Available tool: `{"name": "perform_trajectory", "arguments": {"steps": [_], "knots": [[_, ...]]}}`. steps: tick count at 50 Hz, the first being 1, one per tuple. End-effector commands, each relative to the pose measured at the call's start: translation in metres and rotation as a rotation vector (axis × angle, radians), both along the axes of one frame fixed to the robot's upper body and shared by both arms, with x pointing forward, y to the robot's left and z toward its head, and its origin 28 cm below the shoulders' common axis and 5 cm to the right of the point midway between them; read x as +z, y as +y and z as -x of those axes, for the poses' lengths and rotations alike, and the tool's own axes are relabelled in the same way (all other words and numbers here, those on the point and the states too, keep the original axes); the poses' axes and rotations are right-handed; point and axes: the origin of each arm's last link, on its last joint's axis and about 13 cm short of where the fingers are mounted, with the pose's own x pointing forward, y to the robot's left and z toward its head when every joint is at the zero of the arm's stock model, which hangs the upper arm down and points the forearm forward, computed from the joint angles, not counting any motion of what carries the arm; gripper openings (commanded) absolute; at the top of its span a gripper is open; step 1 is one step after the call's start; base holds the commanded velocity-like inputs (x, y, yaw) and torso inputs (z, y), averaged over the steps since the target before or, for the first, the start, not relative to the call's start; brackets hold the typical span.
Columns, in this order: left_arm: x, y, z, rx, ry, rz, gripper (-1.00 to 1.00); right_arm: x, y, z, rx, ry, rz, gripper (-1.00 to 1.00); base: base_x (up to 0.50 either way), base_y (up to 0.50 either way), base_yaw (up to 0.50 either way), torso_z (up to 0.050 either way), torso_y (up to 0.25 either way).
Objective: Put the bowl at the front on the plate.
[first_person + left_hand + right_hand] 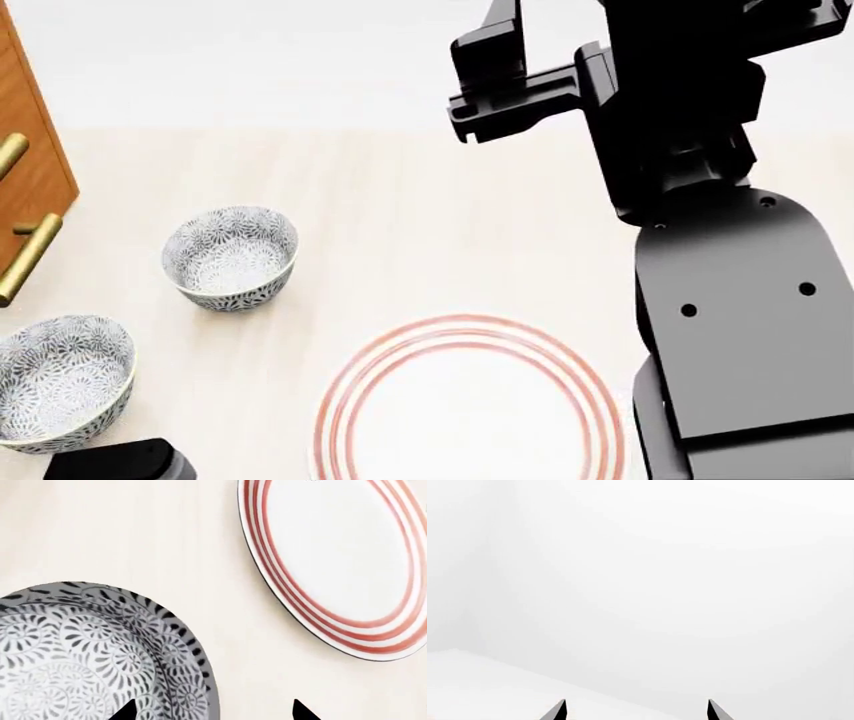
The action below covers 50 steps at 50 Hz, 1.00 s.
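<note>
The bowl (60, 385), white with a dense grey-blue floral pattern, stands at the near left of the pale table. It fills one corner of the left wrist view, where its patterned inside (80, 655) shows. My left gripper (215, 711) is open and hovers above it, one fingertip (127, 711) over the bowl's inside and the other over bare table, so they straddle the rim. The plate (467, 345), white with thin red rings, lies just right of the bowl and also shows in the left wrist view as a plate (333, 555) with nothing on it. My right gripper (636, 711) is open, raised high, facing a white wall.
A second patterned bowl (230, 257) stands farther back on the left. A wooden cabinet (30, 150) with brass handles (30, 255) borders the table's left edge. My right arm (734, 330) hangs over the table's right side, just right of the plate.
</note>
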Motion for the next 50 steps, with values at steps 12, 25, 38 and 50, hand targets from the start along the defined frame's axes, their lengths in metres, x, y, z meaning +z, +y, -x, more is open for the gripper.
{"name": "perform_trajectory", "arguments": {"steps": [12, 25, 38, 50], "knots": [[-0.003, -0.001, 0.005, -0.025, -0.016, 0.017, -1.00, -0.001, -0.001, -0.001, -0.007, -0.003, 0.008, 1.00, 0.00, 0.00, 0.00, 0.000, 0.000], [0.021, 0.000, -0.008, -0.126, -0.588, -0.216, -1.00, -0.003, -0.001, -0.003, -0.010, 0.000, 0.010, 1.00, 0.00, 0.00, 0.00, -0.001, 0.000], [0.032, -0.003, -0.012, -0.278, -0.832, -0.296, -1.00, -0.004, -0.002, -0.004, -0.013, -0.008, 0.014, 1.00, 0.00, 0.00, 0.00, 0.000, 0.000], [0.047, 0.005, -0.029, -0.318, -0.991, -0.337, -1.00, -0.006, -0.003, -0.004, -0.014, -0.012, 0.012, 1.00, 0.00, 0.00, 0.00, 0.000, 0.000]]}}
